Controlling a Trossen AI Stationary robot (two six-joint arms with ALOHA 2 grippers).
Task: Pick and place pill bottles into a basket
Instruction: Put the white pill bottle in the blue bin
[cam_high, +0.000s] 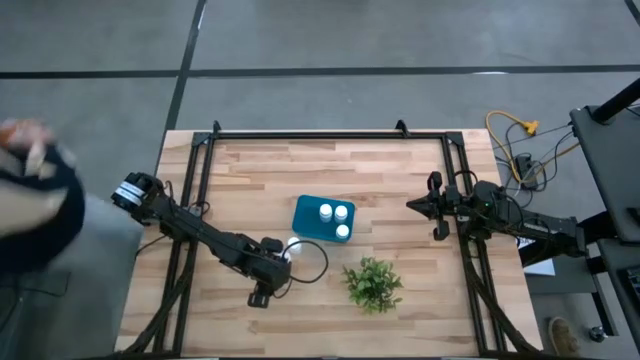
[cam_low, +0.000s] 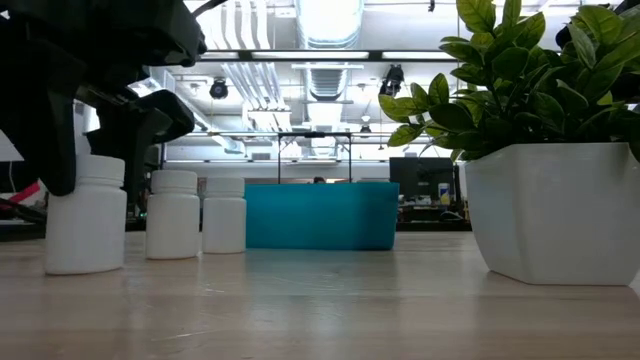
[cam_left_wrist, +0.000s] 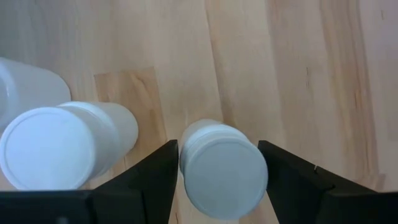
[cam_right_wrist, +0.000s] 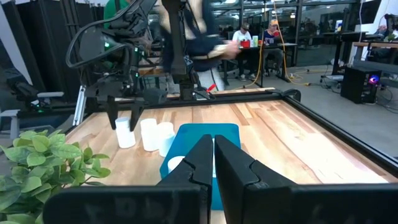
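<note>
The teal basket (cam_high: 304, 225) stands mid-table with three white pill bottles (cam_high: 341, 212) in it. Three more bottles stand on the wood just to its left. My left gripper (cam_high: 283, 258) is down over the nearest of these (cam_left_wrist: 224, 168), part open around it. The other two (cam_left_wrist: 50, 146) stand beside it, between it and the basket in the low view (cam_low: 172, 213). My right gripper (cam_right_wrist: 213, 149) is shut and empty, held above the table's right side (cam_high: 412, 205). My left gripper has the pill bottle between its two fingers (cam_left_wrist: 155, 180), one on each side of its capped upper end (cam_left_wrist: 186, 155). The fingers come from above, pointing down. The bottle stands upright with its base on the table (cam_low: 85, 265).
A green plant in a white pot (cam_high: 372, 283) stands near the front edge, right of the bottles. A black frame (cam_high: 330, 133) rims the table. A person (cam_high: 30, 190) is at the table's far left, beyond the left arm's base.
</note>
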